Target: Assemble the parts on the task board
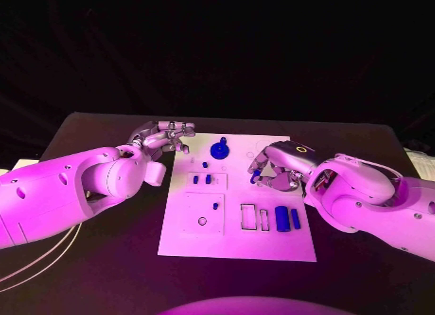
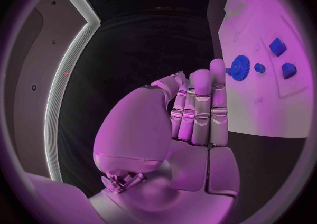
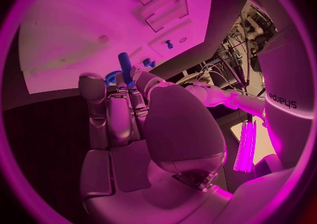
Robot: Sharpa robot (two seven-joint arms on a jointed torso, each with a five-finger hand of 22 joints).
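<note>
- Two silver hands flank the white rectangular task board (image 1: 238, 246).
- Right hand (image 1: 274, 167) pinches a slim blue peg (image 3: 124, 63) above the board's right edge.
- Left hand (image 1: 163, 137) — fingers straight, together, holding nothing — hovers by the far left corner, near the blue toothed gear (image 1: 220, 150).

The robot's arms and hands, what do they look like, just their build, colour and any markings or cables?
Both arms are smooth, rounded white shells with bulbous joints and small round holes. The left hand and right hand are silver, many-fingered, with segmented metal fingers and padded palms. The right arm carries dark lettering in its wrist view. Thin pale cables trail beneath the left arm.
</note>
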